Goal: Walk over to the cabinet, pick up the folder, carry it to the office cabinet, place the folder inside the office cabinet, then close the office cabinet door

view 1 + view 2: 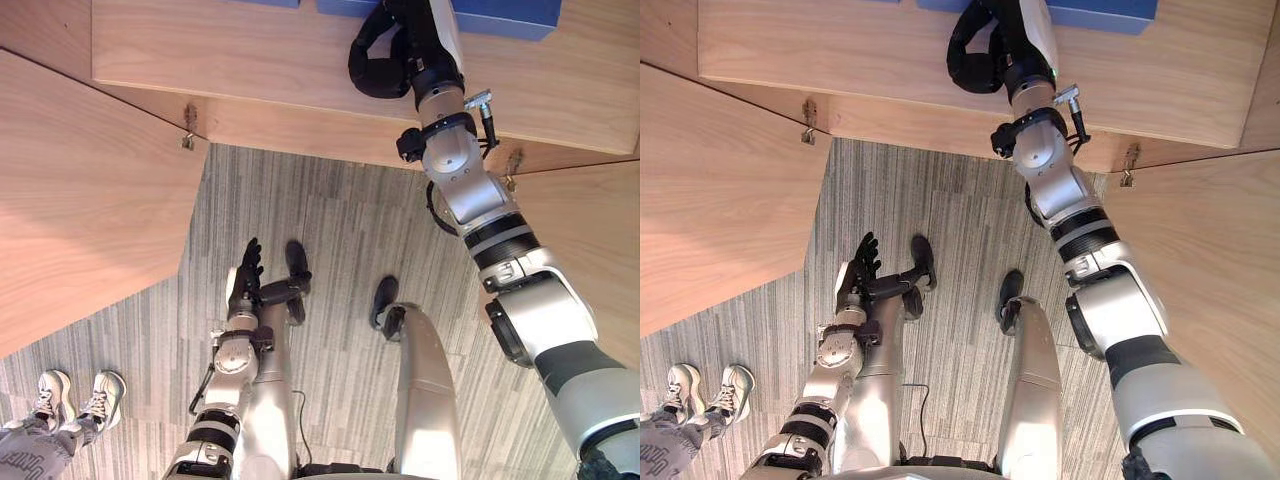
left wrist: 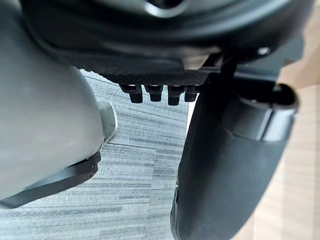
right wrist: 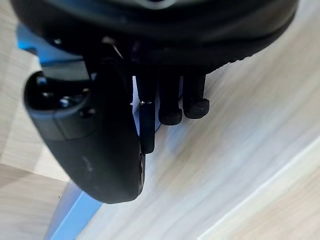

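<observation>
1. We take the cabinet shelf (image 1: 250,60) as our mark. The folder (image 1: 500,15) lies on it, towards its back and right.
2. The right hand (image 1: 412,45) sits over the shelf, at the folder's near edge.
3. The left door (image 1: 80,200) swings out from the shelf's left end, and the right door (image 1: 590,230) from its right end.
4. The floor (image 1: 330,220) lies before and below the shelf, between the doors.
5. The left hand (image 1: 248,275) hangs low before the shelf.
6. A person's shoes (image 1: 75,395) stand well before the shelf, leftward.

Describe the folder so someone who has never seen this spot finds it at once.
Start at the open cabinet of light wood standing over the grey carpet. On its flat board, towards the back, lies the folder, just beyond the robot's right hand. It is a flat slab of solid blue, set against bare pale wood.
</observation>
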You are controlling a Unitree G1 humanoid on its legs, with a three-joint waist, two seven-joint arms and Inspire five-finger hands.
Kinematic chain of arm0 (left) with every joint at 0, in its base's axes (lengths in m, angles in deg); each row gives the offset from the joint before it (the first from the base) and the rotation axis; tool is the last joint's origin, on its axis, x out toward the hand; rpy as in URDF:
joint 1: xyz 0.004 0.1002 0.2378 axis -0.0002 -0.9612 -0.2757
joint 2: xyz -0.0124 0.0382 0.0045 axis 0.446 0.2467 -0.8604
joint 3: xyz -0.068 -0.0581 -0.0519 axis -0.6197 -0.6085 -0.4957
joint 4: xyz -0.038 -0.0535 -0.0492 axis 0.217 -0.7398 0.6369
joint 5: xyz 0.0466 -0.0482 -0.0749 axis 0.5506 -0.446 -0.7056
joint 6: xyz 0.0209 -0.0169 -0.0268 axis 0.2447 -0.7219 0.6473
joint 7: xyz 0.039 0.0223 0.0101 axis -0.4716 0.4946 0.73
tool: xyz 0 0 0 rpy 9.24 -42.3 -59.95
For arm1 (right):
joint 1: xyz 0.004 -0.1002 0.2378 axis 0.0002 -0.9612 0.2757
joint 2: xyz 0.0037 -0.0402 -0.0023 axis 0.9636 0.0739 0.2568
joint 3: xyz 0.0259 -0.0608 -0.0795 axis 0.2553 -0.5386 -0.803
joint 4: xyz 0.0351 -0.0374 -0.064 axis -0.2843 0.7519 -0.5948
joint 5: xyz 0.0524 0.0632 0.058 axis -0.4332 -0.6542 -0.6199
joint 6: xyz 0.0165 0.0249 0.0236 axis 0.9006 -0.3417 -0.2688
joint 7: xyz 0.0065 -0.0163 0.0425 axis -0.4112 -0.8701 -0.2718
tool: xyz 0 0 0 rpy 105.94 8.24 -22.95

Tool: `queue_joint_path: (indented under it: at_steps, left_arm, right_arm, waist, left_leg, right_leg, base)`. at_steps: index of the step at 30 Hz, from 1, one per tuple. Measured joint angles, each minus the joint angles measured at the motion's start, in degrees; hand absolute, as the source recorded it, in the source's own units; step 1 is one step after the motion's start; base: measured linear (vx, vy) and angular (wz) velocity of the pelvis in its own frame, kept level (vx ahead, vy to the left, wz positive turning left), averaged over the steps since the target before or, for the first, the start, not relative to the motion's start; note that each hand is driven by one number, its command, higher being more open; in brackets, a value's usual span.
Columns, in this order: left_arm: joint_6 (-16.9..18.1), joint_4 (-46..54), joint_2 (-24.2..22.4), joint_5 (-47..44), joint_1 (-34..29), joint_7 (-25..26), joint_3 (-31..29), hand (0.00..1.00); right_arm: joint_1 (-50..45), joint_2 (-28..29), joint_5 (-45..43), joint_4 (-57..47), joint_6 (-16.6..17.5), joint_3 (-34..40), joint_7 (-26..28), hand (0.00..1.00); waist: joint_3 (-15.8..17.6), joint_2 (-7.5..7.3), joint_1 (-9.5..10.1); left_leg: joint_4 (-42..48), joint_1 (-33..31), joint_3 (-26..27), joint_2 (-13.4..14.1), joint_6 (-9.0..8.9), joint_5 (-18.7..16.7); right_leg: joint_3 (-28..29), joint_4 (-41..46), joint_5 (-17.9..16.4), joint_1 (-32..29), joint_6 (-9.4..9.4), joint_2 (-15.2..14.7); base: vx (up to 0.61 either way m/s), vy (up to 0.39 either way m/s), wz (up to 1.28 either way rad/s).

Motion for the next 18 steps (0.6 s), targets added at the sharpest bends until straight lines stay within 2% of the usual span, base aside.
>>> queue_joint_path:
  at_steps: [5,7,8,9,10,11,12,14,16,18]
  left_arm:
    - [-0.6,0.0,-0.4,-0.1,0.3,0.5,0.0,1.0]
    - [-1.3,-0.4,-0.7,0.0,0.3,0.5,0.0,1.0]
    - [-2.5,-1.4,-1.0,0.2,0.2,0.6,-0.1,1.0]
    - [-3.5,-3.3,-1.3,0.2,-0.3,0.6,-0.1,1.0]
    - [-4.3,-5.1,-1.6,1.2,-2.3,0.4,0.2,1.0]
    - [-4.4,-5.0,-1.6,1.9,-4.1,0.1,0.3,1.0]
    - [-4.0,-4.9,-1.5,2.7,-7.7,-0.6,0.3,1.0]
    - [-3.8,-8.9,-1.2,3.6,-9.7,-1.8,0.4,1.0]
    - [-4.4,-13.4,-0.3,3.5,-9.8,-2.9,0.3,1.0]
    - [-4.9,-16.2,0.4,3.6,-10.3,-3.1,0.3,1.0]
  right_arm:
    - [-2.1,-0.1,-3.4,-7.0,-0.9,5.8,-2.0,0.0]
    - [-9.5,-0.9,-3.7,-17.5,-0.7,7.4,-2.3,0.0]
    - [-19.4,-0.2,-4.8,-26.5,0.4,8.8,-1.7,0.0]
    - [-28.2,1.7,-5.8,-31.3,1.6,9.2,-0.9,1.0]
    - [-39.4,5.1,-8.0,-34.5,3.4,8.8,1.8,1.0]
    - [-44.6,6.6,-8.6,-35.8,4.2,8.1,2.9,1.0]
    - [-54.8,8.8,-9.6,-38.0,5.8,6.5,4.8,1.0]
    - [-65.7,11.8,-10.0,-37.1,7.9,5.9,8.1,1.0]
    - [-70.3,13.1,-10.1,-33.4,7.9,6.6,9.8,1.0]
    - [-72.4,14.7,-9.9,-27.6,8.0,9.0,10.6,1.0]
  waist:
    - [0.0,0.0,-0.21]
    - [0.0,-0.02,-0.16]
    - [0.1,-0.12,-0.11]
    - [0.1,-0.15,-0.3]
    - [0.1,-0.48,-1.04]
    - [-0.3,-1.05,-1.63]
    - [-3.0,-2.11,-2.39]
    - [-6.4,-3.05,-3.99]
    - [-8.8,-3.2,-5.45]
    - [-9.2,-3.42,-6.4]
  left_leg:
    - [-0.2,0.6,0.6,-0.6,0.54,0.8]
    - [-0.4,2.0,0.6,-0.5,0.65,0.7]
    - [-0.3,5.1,0.6,-0.1,0.56,-0.2]
    - [-0.5,9.1,0.6,0.2,0.44,-1.3]
    - [-2.2,16.3,1.1,0.5,0.07,-2.7]
    - [-3.3,19.7,1.7,0.6,-0.05,-3.1]
    - [-5.5,24.3,3.1,0.7,-0.41,-3.8]
    - [-10.0,30.5,4.9,0.8,-0.83,-3.8]
    - [-14.3,34.2,6.3,0.7,-1.14,-2.6]
    - [-17.6,39.0,8.3,0.4,-1.04,-1.5]
  right_leg:
    - [0.2,0.9,0.1,0.1,-0.03,-0.9]
    - [-0.2,0.0,0.1,1.9,-0.01,-0.8]
    - [-0.7,-1.4,0.1,5.6,0.07,-0.5]
    - [-1.1,-3.1,0.1,10.4,0.15,-0.1]
    - [-1.2,-6.8,0.2,18.3,0.44,0.5]
    - [-1.0,-8.8,0.5,21.7,0.84,0.7]
    - [-0.2,-12.2,1.1,25.9,1.28,1.2]
    - [1.2,-18.9,3.3,31.7,1.57,2.3]
    - [2.3,-25.3,6.3,35.4,1.77,3.4]
    - [3.5,-29.8,8.3,39.5,2.14,3.7]
  base:
    - [-0.07,-0.037,0.08]
    - [0.02,-0.033,0.0]
    - [0.08,-0.039,-0.05]
    - [0.13,-0.039,-0.15]
    - [0.12,-0.024,-0.2]
    - [0.12,0.001,-0.37]
    - [0.11,0.015,-0.4]
    - [0.18,0.043,-0.46]
    - [0.16,0.039,-0.43]
    - [0.15,0.024,-0.42]
